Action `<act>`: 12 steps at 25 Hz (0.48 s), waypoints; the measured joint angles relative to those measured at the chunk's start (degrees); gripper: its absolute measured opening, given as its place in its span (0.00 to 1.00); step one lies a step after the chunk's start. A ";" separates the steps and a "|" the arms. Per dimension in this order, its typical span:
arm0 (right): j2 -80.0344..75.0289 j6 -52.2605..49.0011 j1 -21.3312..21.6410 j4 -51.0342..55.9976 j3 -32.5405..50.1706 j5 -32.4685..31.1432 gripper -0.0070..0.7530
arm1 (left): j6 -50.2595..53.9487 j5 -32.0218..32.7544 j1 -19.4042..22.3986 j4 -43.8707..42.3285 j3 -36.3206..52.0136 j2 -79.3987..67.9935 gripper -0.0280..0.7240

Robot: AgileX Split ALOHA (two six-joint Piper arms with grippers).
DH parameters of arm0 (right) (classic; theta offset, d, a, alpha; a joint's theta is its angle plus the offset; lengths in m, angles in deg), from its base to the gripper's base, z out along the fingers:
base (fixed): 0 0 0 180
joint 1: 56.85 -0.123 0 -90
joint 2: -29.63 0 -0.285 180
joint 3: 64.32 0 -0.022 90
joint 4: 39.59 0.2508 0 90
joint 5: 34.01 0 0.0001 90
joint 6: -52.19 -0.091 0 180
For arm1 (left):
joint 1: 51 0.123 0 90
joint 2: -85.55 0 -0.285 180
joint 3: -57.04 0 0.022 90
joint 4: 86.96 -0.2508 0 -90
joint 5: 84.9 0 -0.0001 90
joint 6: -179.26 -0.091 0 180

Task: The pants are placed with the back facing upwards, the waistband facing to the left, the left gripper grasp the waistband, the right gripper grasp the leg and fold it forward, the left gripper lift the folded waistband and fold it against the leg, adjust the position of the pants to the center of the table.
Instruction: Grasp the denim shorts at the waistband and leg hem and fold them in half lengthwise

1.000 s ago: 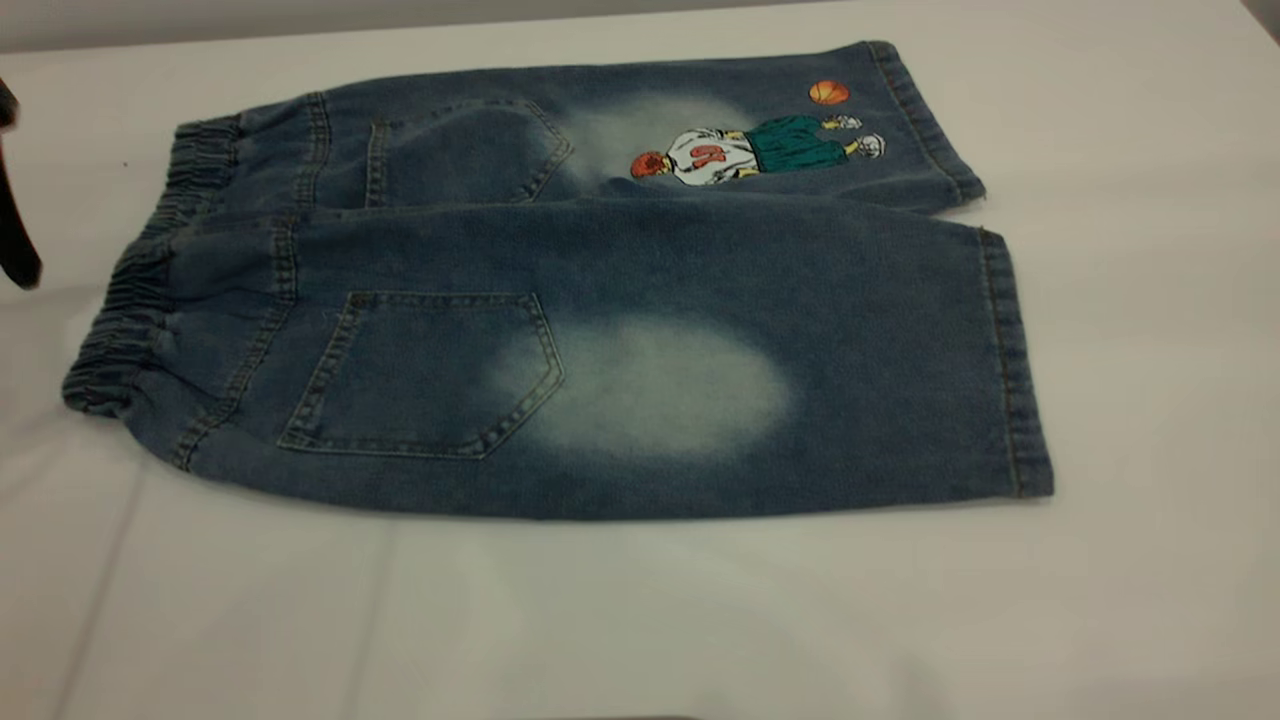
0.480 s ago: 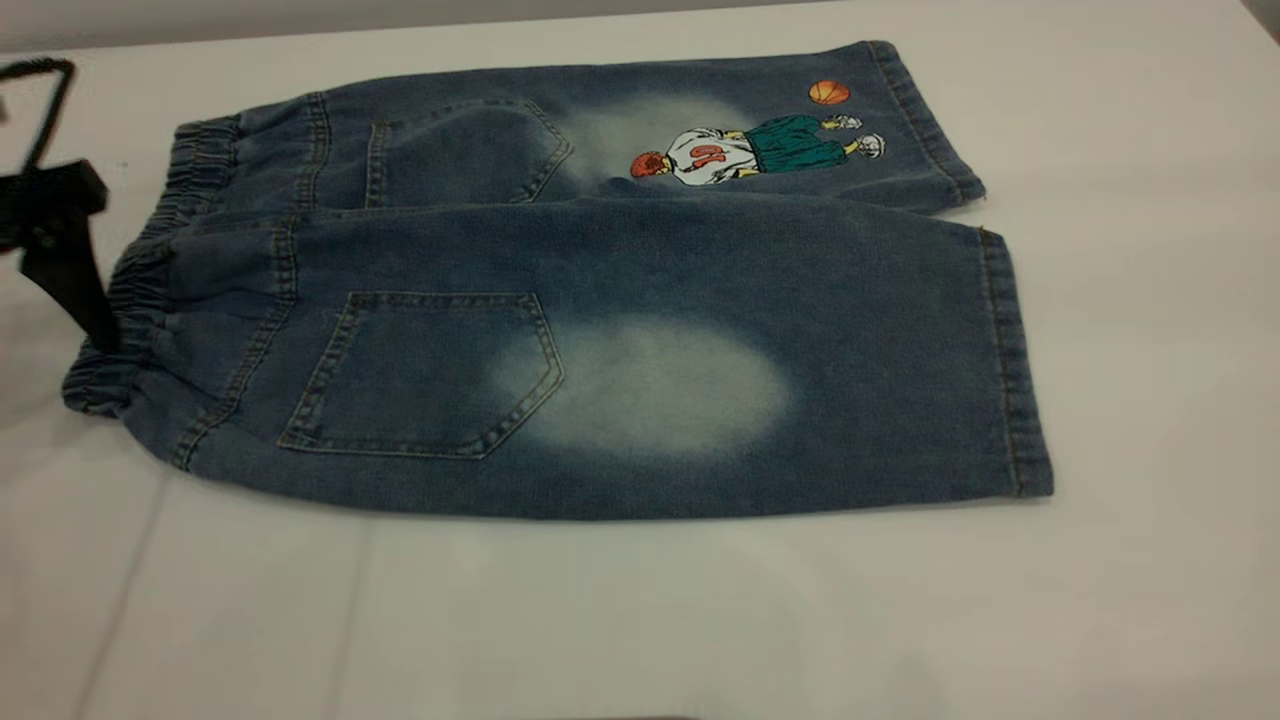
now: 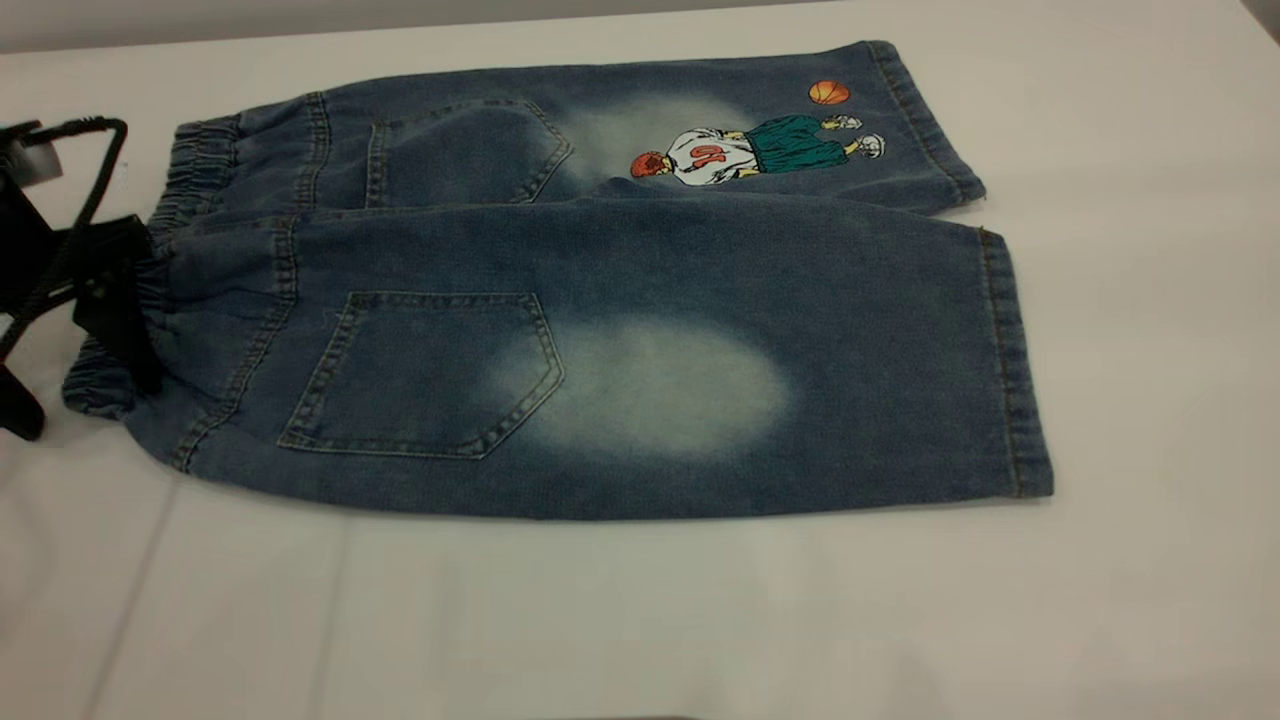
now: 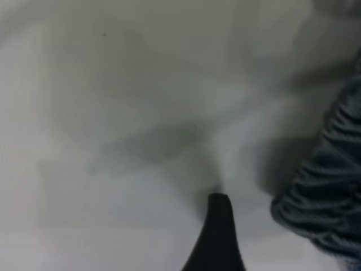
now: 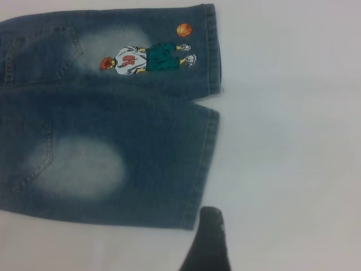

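Observation:
The blue denim pants [image 3: 600, 300] lie flat on the table [image 3: 640, 620], back up, with the waistband [image 3: 195, 165] at the left. The plain leg [image 3: 650, 390] is the near one; the leg with the cartoon player [image 3: 750, 150] is the far one. My left gripper [image 3: 85, 405] is open at the near end of the waistband, one finger [image 3: 120, 320] over the gathered band and the other [image 3: 20, 410] on the table beside it. The left wrist view shows one finger [image 4: 219, 237] and the ruffled waistband [image 4: 327, 209] beside it. My right gripper's finger [image 5: 208, 243] hovers just off the plain leg's hem [image 5: 203, 169], holding nothing.
The pants lie toward the table's far side, with bare white surface in front of them and to the right. A black cable [image 3: 90, 180] loops above the left gripper. The table's far edge [image 3: 400, 25] runs just behind the pants.
My left gripper has come in from the left edge, moving right until one finger stands over the near end of the waistband. The pants have not shifted.

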 joint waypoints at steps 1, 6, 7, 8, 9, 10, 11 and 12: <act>0.00 0.00 0.00 0.00 0.00 0.15 0.73 | -0.02 -0.13 0.00 0.12 -0.05 -0.15 0.77; 0.00 0.00 0.00 0.00 0.00 0.66 0.73 | -0.23 -0.98 -0.06 1.09 -0.11 -0.24 0.56; 0.00 0.00 0.00 0.03 0.00 0.78 0.73 | -0.30 -1.33 -0.06 1.25 -0.16 -0.24 0.49; 0.00 0.00 0.00 0.08 0.00 0.78 0.73 | -0.34 -1.81 -0.06 1.37 -0.15 -0.24 0.40; 0.00 0.00 0.00 0.07 0.00 0.89 0.73 | -0.34 -2.30 -0.12 1.52 -0.17 -0.24 0.31; 0.00 0.00 0.00 0.10 0.00 0.89 0.73 | -0.38 -2.60 -0.12 1.62 -0.33 -0.24 0.23; 0.00 0.00 0.00 0.15 0.00 1.05 0.73 | -0.69 -2.86 -0.12 1.62 -0.35 -0.24 0.17; 0.00 0.22 0.00 0.14 0.00 1.38 0.73 | -1.00 -3.01 -0.16 1.65 -0.35 -0.24 0.15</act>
